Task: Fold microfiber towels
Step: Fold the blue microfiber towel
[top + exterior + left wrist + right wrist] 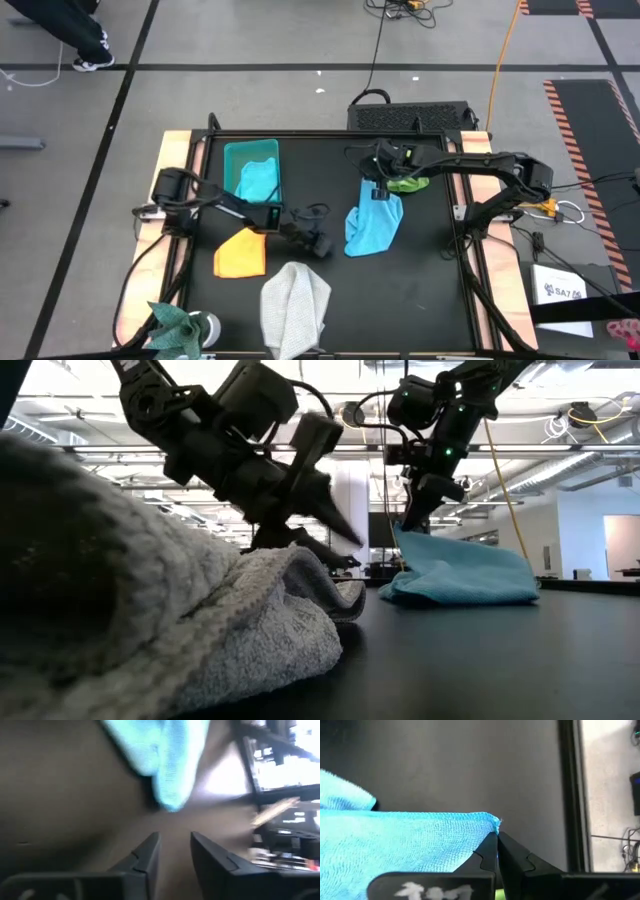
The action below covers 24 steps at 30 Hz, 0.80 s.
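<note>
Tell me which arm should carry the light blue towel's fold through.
Right. Its tool is already shut on a corner of the light blue microfiber towel, lifting it off the black table. The left tool is open nearby, holding nothing.

The counter (420,290) is matte black with pale wooden strips along its side edges. On it lies a light blue towel (372,225), bright and even in tone, its fine looped weave plain in the right wrist view. Beside it sits an orange-yellow towel (241,253), solid in colour, and a light grey towel (295,305) with a nubby, faintly ribbed texture. A lime green towel (408,184) peeks out under the dark right arm. A teal bin (232,160) holds a cloth of a paler turquoise-blue (258,180) (close to the bin's own shade). Both arms are black. The floor is grey, crossed by dark lines.
</note>
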Each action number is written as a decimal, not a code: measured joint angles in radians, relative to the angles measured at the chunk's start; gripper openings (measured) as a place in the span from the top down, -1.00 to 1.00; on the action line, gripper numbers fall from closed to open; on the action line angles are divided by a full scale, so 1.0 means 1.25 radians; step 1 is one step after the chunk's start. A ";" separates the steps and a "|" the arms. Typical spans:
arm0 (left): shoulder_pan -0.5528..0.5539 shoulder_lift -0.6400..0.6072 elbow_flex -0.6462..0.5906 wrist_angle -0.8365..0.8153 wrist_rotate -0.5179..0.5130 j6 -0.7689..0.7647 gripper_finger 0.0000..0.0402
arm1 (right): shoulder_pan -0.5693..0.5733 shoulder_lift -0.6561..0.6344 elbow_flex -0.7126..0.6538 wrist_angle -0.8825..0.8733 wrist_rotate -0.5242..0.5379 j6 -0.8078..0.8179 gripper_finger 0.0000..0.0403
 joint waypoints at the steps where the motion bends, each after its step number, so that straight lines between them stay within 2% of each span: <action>1: 0.000 0.009 0.003 0.031 0.006 -0.011 0.36 | -0.003 0.000 0.000 0.008 0.000 0.000 1.00; 4: 0.001 0.018 0.010 0.046 0.007 -0.026 0.23 | -0.014 0.000 0.000 0.024 0.001 -0.011 1.00; 8: 0.005 0.017 0.016 0.051 -0.010 -0.017 0.15 | -0.026 0.000 0.000 0.042 0.001 -0.015 1.00; 24: 0.020 0.018 0.016 0.008 -0.113 -0.024 0.14 | -0.031 0.000 0.000 0.069 -0.002 -0.006 1.00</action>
